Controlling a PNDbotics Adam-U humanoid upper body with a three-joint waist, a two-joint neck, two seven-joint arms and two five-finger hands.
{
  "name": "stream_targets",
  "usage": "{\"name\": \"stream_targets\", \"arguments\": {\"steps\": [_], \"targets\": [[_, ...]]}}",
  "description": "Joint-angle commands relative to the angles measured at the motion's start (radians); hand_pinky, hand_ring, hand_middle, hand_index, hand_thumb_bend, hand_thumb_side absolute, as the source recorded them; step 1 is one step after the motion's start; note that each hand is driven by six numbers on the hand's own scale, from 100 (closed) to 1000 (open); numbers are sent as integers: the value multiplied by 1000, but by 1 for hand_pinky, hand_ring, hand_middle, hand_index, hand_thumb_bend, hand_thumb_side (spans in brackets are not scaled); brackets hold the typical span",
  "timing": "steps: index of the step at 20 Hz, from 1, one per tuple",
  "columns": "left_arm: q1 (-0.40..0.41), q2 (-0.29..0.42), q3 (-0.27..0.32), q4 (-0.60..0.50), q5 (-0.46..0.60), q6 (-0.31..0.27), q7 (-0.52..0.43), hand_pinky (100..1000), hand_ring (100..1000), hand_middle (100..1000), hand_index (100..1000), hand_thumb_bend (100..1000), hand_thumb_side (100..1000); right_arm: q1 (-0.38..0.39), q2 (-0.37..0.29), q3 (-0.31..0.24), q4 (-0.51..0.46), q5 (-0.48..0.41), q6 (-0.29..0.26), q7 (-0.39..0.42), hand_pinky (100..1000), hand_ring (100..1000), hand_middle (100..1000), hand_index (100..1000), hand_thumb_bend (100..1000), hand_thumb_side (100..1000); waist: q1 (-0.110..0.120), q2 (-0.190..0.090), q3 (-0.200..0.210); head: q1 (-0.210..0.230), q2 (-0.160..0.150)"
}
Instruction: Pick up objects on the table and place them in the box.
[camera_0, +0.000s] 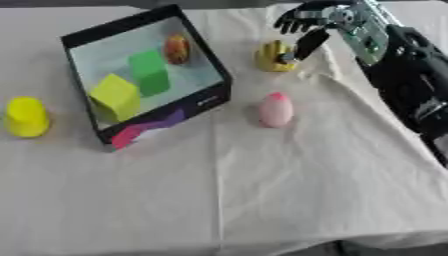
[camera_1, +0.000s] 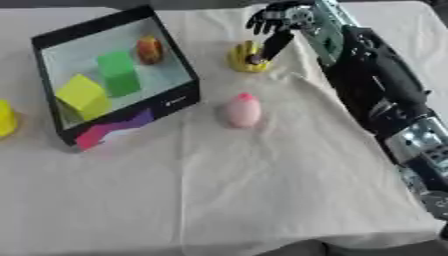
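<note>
The box (camera_0: 149, 75), black-walled with a pale floor, sits tilted on the white cloth (camera_0: 262, 190) and serves as the reference for everything else. Inside it lie three things: a yellow-green block (camera_0: 115, 95) near its front left corner, a green block (camera_0: 150, 71) just behind that toward the middle, and a small orange and red rounded object (camera_0: 178, 48) at its far side.

Outside the box, a pink egg-shaped object (camera_0: 276, 110) rests on the cloth just to the right of the box's front right corner. A yellow cup-shaped object (camera_0: 26, 116) stands well apart to the left of the box. A yellow object (camera_0: 273, 56) with a ridged top sits to the right of the box's far corner, near it but not touching.

The right hand (camera_0: 308, 25) reaches in from the upper right, above and just right of that yellow ridged object. Its fingers are spread and slightly curled, pointing down; the thumb (camera_0: 308, 46) extends toward the object's right edge and appears to touch it, though nothing is enclosed in the hand. The left hand does not show in either view.
</note>
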Motion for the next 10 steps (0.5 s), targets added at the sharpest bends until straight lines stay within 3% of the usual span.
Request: {"name": "stream_targets", "arguments": {"steps": [1,10], "targets": [[-15,16,4,-12,0,-1,-6,759,776,720,735,100,658,-26,-13,-11,5,19,1,-10,881,886,824,935,410,363,-2,2,3,-3,-11],[-27,10,3,-14,-1,-1,-11,760,776,719,733,100,663,-27,-13,-27,50,74,4,-45,880,884,821,926,451,356,-4,25,17,-6,-22]]}}
